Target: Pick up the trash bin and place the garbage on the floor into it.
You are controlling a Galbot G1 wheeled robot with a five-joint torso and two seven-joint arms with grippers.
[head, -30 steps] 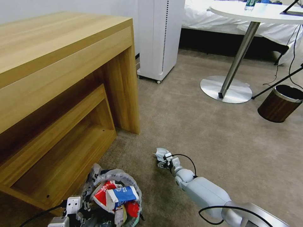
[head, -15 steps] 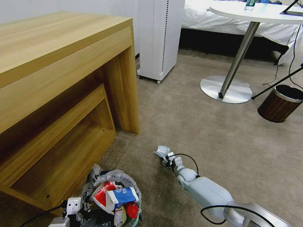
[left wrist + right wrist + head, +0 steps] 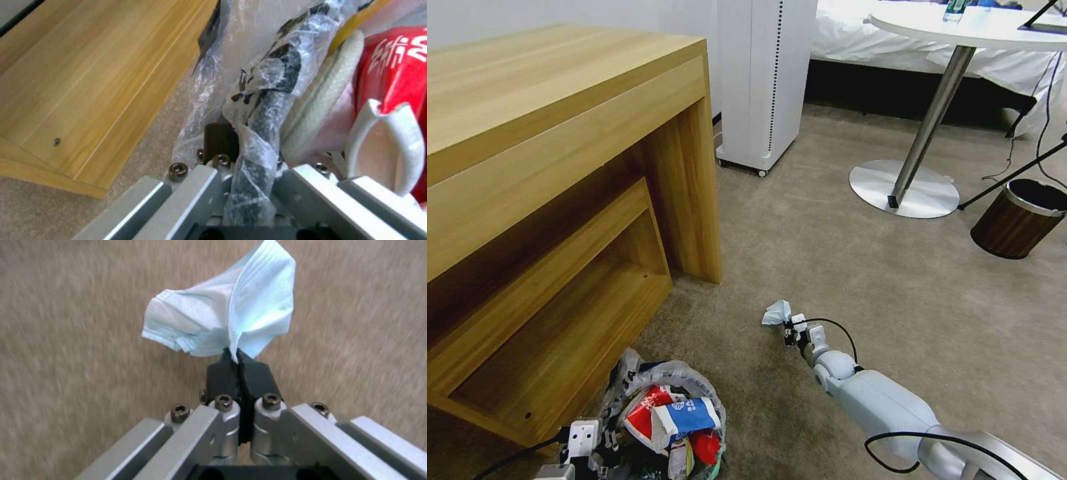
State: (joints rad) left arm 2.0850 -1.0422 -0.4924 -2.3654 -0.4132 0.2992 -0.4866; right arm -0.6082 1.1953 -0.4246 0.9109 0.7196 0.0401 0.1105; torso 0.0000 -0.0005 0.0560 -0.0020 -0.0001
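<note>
Right gripper (image 3: 788,328) low over beige short-pile carpet floor (image 3: 854,267), jaws pinched together on crumpled pale blue-white pleated paper mask (image 3: 777,311); in right wrist view black fingertips (image 3: 222,373) closed flat on bottom fold of mask (image 3: 222,320), rest of it fanned out above tips, clear of carpet (image 3: 66,340). Right arm extended from lower right of head view, black cable looped near wrist. Left gripper (image 3: 584,443) at bottom left of head view, clamped on rim of small round dark trash bin lined with crinkled clear plastic bag (image 3: 694,380); in left wrist view rim plus bag (image 3: 262,133) running between 2 fingers, 1 dark fingertip (image 3: 218,140) visible outside rim, other one hidden inside bin. Bin sits just beside lower shelf of light wood desk (image 3: 560,167), near bottom edge of head view. Bin contents: red wrappers (image 3: 644,413), blue-white carton (image 3: 684,413), white slipper (image 3: 387,150) against red wrapper in left wrist view. Mask well apart from bin, to its right and farther from robot. Background: white floor-standing unit (image 3: 760,80), round white table on chrome pedestal (image 3: 927,113), larger brown wood-grain bin with metal rim (image 3: 1017,220) at far right.
</note>
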